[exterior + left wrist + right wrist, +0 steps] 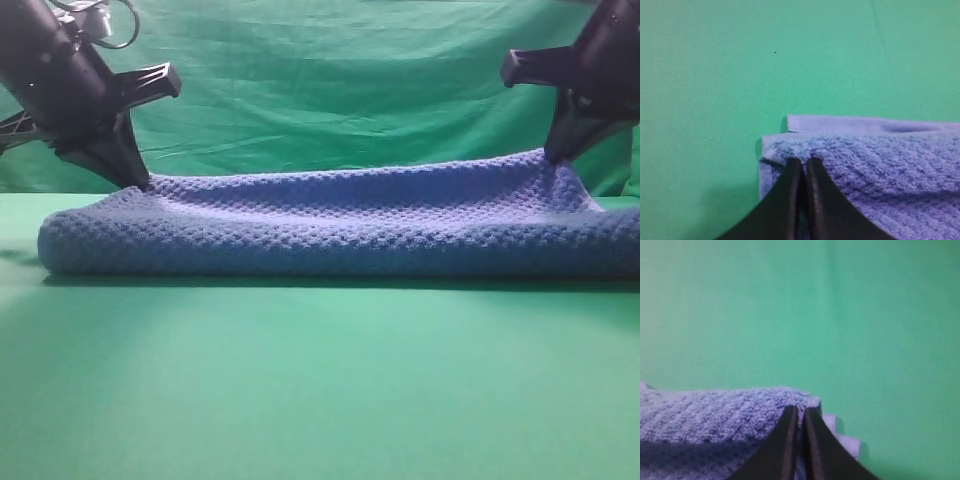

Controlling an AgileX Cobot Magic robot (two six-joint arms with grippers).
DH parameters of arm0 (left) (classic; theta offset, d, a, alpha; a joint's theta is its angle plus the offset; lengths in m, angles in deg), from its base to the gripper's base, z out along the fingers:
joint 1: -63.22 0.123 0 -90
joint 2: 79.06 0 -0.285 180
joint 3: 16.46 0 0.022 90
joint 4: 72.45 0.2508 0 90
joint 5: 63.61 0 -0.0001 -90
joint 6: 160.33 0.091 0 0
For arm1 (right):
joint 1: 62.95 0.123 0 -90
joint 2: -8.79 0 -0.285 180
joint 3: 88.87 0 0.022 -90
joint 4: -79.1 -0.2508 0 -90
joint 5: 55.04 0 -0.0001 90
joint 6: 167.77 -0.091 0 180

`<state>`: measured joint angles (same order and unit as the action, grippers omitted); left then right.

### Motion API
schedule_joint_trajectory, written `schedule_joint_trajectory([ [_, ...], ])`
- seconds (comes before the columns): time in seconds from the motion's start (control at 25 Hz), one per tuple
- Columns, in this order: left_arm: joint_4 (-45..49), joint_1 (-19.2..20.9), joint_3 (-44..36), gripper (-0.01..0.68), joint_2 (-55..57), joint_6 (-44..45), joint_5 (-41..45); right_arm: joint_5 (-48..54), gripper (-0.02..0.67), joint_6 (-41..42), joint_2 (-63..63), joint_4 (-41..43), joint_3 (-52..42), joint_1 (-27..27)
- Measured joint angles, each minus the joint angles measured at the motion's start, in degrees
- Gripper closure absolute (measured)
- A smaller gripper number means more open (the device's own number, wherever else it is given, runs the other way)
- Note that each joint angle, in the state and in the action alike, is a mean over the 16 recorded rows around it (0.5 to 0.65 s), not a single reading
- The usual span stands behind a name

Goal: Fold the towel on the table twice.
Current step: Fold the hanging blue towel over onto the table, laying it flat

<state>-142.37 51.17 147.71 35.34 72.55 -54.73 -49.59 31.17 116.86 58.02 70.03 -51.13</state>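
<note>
Towel (pixel 340 225) fabric, blue-grey with a bumpy waffle weave, lies folded across the green counter (pixel 320 390), stretching nearly from one side of the exterior high view to the other. We see its rounded fold along the near side and its upper layer drawn up toward the back. We find the left hand (pixel 138 180) planted on the towel's far left corner and the right hand (pixel 556 156) on its far right corner, which sits a little higher than the left. Both black arms slant inward from the top corners of the view. Behind the counter hangs a wrinkled green backdrop cloth (pixel 340 90). From the left wrist view, we look down on the left hand (pixel 804 161), its two dark fingers (pixel 785 200) drawn nearly together with only a thin slit between them, pinching the fluffy edge of the towel (pixel 875 170); beneath that top layer a smoother hemmed edge sticks out toward the counter (pixel 740 75). From the right wrist view, the right hand (pixel 800 410) looks much the same, clenched on the towel (pixel 715 415) at its corner, with stepped pale layers showing just beside the fingers (pixel 822 445) against the counter (pixel 840 315).
</note>
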Motion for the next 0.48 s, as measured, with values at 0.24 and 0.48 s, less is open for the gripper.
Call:
schedule_joint_trajectory([
  [0.24,-0.1,0.0,0.3,0.416,0.3,3.1,0.0,-1.8,0.35,0.1,0.2,0.0,0.1,-0.2],
  [0.48,0.5,0.0,0.7,0.201,-1.5,5.1,0.8,-0.8,0.129,0.5,-2.5,0.0,0.2,-1.3],
])
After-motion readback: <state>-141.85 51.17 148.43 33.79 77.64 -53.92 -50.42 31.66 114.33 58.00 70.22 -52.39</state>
